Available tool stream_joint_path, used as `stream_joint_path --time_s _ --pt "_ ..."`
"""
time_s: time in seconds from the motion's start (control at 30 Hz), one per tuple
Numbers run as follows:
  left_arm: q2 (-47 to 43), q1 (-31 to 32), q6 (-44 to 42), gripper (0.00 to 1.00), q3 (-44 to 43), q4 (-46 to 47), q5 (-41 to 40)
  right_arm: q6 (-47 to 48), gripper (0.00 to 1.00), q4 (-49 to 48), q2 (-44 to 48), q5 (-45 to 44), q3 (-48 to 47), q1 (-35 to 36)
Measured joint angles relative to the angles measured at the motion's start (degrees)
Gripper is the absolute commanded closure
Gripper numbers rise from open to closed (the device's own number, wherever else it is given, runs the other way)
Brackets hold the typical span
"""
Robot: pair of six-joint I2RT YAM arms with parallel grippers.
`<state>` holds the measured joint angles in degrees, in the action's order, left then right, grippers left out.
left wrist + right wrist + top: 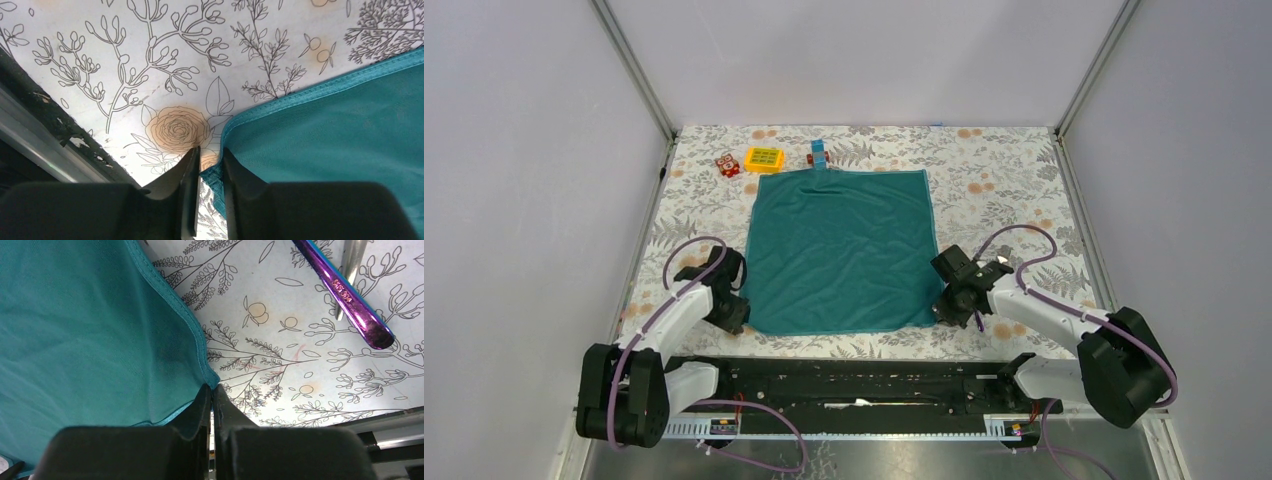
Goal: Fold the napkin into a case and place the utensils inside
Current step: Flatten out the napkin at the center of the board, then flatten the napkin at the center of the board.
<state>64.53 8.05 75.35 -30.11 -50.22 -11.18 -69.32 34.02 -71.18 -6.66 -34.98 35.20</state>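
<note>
Left gripper (pixel 207 165) and right gripper (pixel 212 400) fingers each pinch near napkin (pixel 839 250) corner, likely ready for first fold.

napkin (pixel 841 250): matt teal cloth, hemmed | purple handle (pixel 345 292): glossy metal | fingers (pixel 187 175): matt black plastic

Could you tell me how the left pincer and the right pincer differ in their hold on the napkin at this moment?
The left pincer sits at the near left corner of the napkin, the right pincer at the near right corner. The left one shows a narrow gap with the teal hem in it; the right one looks pressed almost fully together on the cloth. A purple handle lies beside the right pincer; only floral table lies beside the left. Both pinch a near corner, low over the table.
</note>
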Motion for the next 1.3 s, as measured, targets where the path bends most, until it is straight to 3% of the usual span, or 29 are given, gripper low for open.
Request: stream_joint_path --time_s 0.2,0.43,0.63,1.0,1.17,1.3 --pt "-0.8 -0.9 -1.5 1.0 -0.1 1.2 0.0 1.3 1.0 -0.1 0.4 -0.4 0.1 0.0" --pt "-5.3 -1.2 -3.5 1.0 -4.2 -1.9 0.0 10.6 1.0 -1.0 4.7 -1.2 -2.8 0.0" --pt "-12.7 -1.3 -6.8 1.0 -19.7 -7.2 0.0 20.9 1.0 -4.2 18.6 0.7 -8.3 0.0" --pt "-18.5 -1.4 -17.6 1.0 -58.7 -11.0 1.0 38.8 1.0 -8.4 30.0 16.0 -35.4 0.0" --pt "-26.0 -1.4 -20.7 1.0 -62.9 -5.0 2.3 38.7 1.0 -8.7 29.4 25.5 -48.2 0.0" --pt "-29.6 -1.4 -22.3 1.0 -64.7 -1.2 2.1 36.6 1.0 -10.6 29.5 28.9 -49.7 0.0"
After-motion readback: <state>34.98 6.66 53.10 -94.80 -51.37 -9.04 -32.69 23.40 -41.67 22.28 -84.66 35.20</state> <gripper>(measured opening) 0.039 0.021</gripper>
